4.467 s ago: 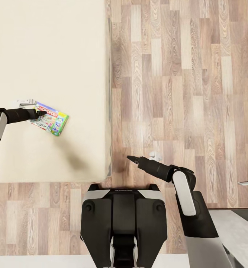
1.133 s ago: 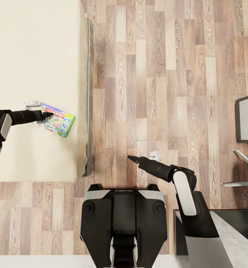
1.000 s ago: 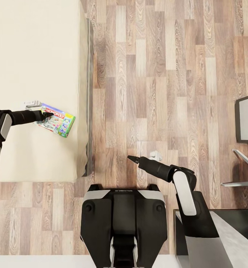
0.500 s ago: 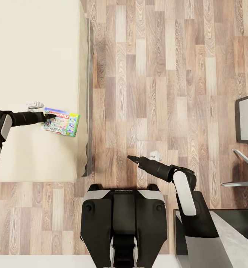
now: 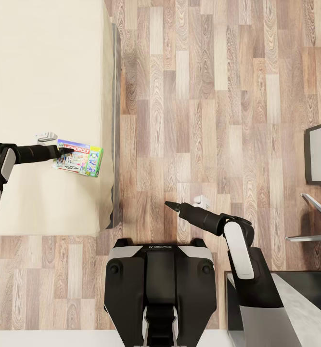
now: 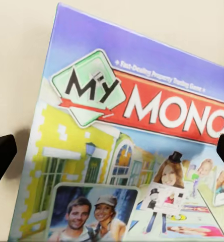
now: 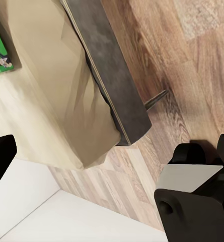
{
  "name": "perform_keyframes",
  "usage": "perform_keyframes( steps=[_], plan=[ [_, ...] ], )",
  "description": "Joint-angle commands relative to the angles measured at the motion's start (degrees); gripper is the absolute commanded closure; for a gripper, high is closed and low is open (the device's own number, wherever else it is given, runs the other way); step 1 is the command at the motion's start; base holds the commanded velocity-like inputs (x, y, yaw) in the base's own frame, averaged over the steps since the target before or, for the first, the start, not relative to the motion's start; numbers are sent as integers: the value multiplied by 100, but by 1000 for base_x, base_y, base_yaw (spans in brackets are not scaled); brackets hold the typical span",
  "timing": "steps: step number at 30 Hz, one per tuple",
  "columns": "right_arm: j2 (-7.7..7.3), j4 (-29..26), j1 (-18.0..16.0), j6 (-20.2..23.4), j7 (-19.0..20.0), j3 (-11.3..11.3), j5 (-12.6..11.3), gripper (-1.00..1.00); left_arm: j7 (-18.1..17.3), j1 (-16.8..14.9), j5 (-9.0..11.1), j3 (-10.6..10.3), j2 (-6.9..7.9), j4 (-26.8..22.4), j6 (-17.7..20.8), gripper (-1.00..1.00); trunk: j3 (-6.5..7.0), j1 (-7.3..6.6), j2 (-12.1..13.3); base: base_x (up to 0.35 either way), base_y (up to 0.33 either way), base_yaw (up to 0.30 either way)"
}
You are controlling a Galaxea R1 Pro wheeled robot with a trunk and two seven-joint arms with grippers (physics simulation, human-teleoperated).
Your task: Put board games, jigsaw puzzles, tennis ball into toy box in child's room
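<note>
From the head view, we see our left gripper (image 5: pixel 64 151) open over the Monopoly box (image 5: pixel 79 158), above the bed (image 5: pixel 44 72) near its edge; our right gripper (image 5: pixel 172 206) hangs over the floor (image 5: pixel 203 96), its state unclear

Through the left wrist, the box (image 6: pixel 137 151) sits between dark fingertips (image 6: pixel 1 156)

Through the right wrist, we see the bed (image 7: pixel 51 91)

Monopoly board game (image 5: pixel 78 158), flat, on bed (image 5: pixel 44 72)

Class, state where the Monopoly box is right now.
In the head view, the Monopoly box is at the left, lying under the open left pincer on the bed, near its floor-side edge.
</note>
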Motion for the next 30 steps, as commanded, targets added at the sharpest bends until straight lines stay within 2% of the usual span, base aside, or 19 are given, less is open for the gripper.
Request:
perform_keyframes(
  steps=[1,16,30],
  plan=[
    [3,-4,-2,25,43,-1,44,-100,-69,-3,-59,40,-4,-6,68,-100,-6,4,-9,0,0,0],
    [-6,-6,-2,25,43,-21,46,-100,-153,-3,-59,43,-8,0,184,-100,-6,4,-9,0,0,0],
    [3,-6,-2,25,43,-11,49,-100,-671,-3,-58,41,-12,2,337,-100,-6,4,-9,0,0,0]
  ],
)
